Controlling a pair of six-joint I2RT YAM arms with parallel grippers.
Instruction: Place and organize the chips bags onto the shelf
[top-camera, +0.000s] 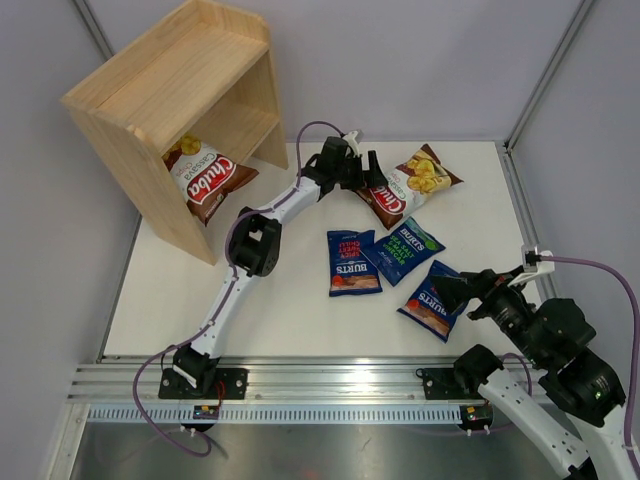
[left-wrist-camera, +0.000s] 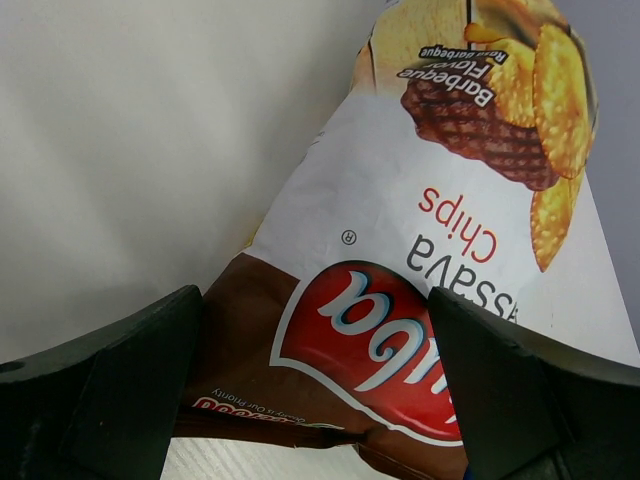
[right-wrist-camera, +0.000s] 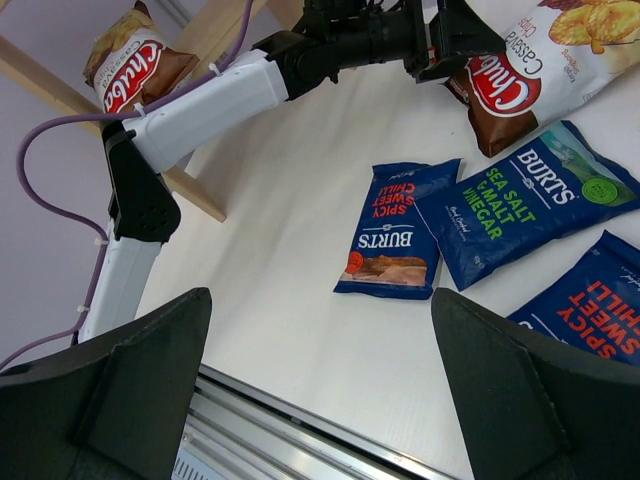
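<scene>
My left gripper (top-camera: 374, 172) is stretched out over the far middle of the table (top-camera: 270, 300), jaws spread wide. In its wrist view the two dark fingers (left-wrist-camera: 110, 395) stand on either side of the brown bottom end of the loose Chuba bag (left-wrist-camera: 400, 240), with the red logo between them. I cannot tell whether either finger touches the foil, and nothing is pinched. That bag lies flat and slantwise on the table, its picture end pointing toward the far right corner. My right gripper (top-camera: 455, 293) is just as wide and holds nothing. It hangs high at the near right, just at the edge of the nearest Burts bag (top-camera: 430, 305) — a blue spicy-chilli one with red lettering. Two more small blue bags lie between my arms: the green-label Burts bag (top-camera: 410, 248), marked sea salt and malt vinegar, and beside it on the left the middle Burts bag (top-camera: 352, 262), also spicy chilli. Their edges meet or slightly overlap. The shelf (top-camera: 165, 80) stands at the far left corner, its open front turned toward the bags. The shelved Chuba bag (top-camera: 208, 178) lies in its upper opening on the middle board, with the logo end poking out past the front edge — the only one of the five that is in the unit.
</scene>
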